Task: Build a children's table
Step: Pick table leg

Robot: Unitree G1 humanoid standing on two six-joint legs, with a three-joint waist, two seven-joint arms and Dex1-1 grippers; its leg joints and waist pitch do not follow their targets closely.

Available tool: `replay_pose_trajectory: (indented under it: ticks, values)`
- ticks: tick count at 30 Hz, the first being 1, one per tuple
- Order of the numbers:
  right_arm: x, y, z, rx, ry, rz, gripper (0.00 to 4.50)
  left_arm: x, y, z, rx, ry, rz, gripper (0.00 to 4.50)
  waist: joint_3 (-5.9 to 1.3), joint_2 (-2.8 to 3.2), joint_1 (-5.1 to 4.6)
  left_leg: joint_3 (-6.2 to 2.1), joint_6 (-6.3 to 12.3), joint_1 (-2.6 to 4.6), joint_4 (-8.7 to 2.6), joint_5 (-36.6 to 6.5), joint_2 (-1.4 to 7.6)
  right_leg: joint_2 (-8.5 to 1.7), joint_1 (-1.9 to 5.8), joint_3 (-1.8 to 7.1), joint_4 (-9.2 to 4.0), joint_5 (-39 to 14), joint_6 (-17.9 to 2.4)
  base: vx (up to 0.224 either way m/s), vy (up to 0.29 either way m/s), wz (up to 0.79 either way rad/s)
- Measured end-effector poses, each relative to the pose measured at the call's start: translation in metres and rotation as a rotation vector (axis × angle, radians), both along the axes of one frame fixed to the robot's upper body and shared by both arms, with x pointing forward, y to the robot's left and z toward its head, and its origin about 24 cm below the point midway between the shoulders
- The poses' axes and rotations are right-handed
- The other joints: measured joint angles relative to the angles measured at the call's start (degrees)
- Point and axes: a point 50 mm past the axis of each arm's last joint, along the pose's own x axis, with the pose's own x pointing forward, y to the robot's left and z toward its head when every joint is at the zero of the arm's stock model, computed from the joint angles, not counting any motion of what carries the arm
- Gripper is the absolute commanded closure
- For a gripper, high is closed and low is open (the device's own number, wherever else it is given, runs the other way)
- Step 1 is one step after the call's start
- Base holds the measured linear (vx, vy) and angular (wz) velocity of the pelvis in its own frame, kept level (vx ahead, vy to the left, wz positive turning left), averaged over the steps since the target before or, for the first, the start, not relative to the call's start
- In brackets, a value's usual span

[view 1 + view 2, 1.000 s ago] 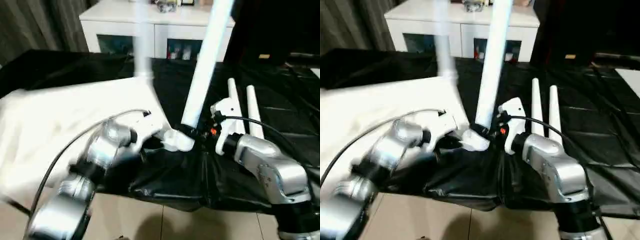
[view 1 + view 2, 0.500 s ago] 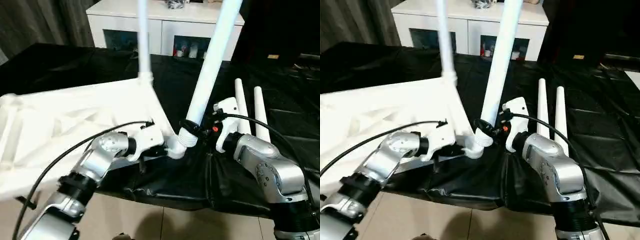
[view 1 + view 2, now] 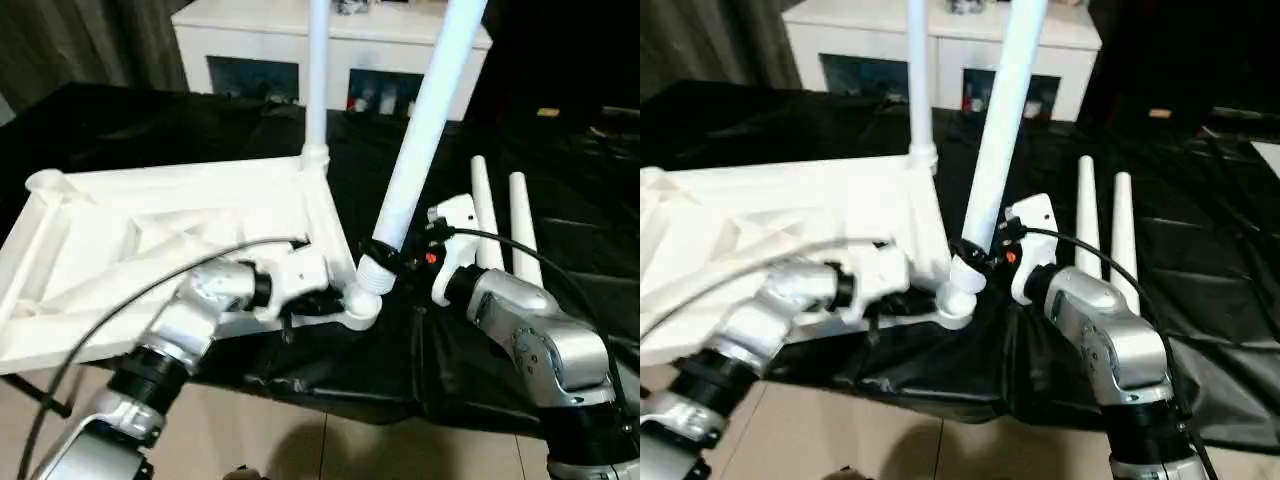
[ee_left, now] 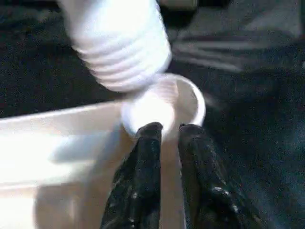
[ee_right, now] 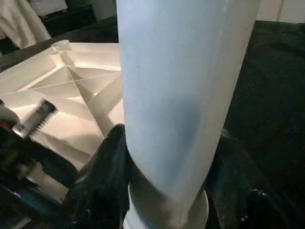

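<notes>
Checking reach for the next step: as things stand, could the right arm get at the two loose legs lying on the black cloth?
Probably not yet. The right end effector is shut on the tilted leg at the corner socket. The two loose legs lie uncovered just beyond that forearm, so the way looks free once it lets go.

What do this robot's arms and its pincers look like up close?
Both forearms are rounded silver metal shells with black joint sections. Each wrist carries a white plastic housing. The left gripper and right gripper each have two black fingers. A thin black cable loops along the left arm, another along the right, where small orange-red spots show.
</notes>
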Motion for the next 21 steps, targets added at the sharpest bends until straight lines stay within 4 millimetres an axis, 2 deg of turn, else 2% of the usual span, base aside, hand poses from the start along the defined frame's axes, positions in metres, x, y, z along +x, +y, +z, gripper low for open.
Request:
replay_pose_trajectory:
  ticks: [3,8,15,16,21]
  values:
    - [-0.002,-0.003,-0.002,0.002,0.007,-0.015,2.64,0.0,0.014,0.0,0.033,0.009,0.011,3.14,0.0,0.01,-0.43,0.0,0.0,0.03,0.0,0.0,-0.01,0.01,0.0,0.02,0.0,-0.03,0.05,0.0,0.0,0.0]
    - [-0.002,-0.003,-0.002,0.004,0.005,-0.015,2.64,-0.004,0.026,-0.003,0.094,0.042,0.023,3.09,0.0,0.01,-0.29,0.01,0.0,0.08,0.0,0.0,0.0,0.01,0.01,0.03,0.02,-0.03,0.05,0.0,0.0,0.0]
    - [-0.001,-0.002,-0.001,0.007,0.004,-0.012,2.64,-0.005,0.028,-0.016,0.13,0.048,0.076,3.09,0.03,-0.04,-0.21,0.01,0.0,0.09,0.0,0.0,-0.01,0.01,0.02,0.04,0.02,-0.03,0.05,0.0,0.0,0.0]
    - [-0.002,-0.001,-0.002,0.008,0.004,-0.01,2.64,-0.005,0.029,-0.018,0.133,0.053,0.082,3.38,0.04,-0.05,-0.22,0.01,0.0,0.09,0.0,0.0,-0.01,0.01,0.02,0.04,0.02,-0.03,0.05,0.0,0.0,0.0]
    - [-0.003,0.005,-0.003,-0.005,-0.003,0.017,2.64,-0.005,0.029,-0.019,0.131,0.063,0.085,3.65,0.08,-0.12,-0.24,0.01,0.0,0.1,0.0,0.0,-0.01,0.01,0.02,0.04,0.03,-0.02,0.05,0.0,0.0,0.0]
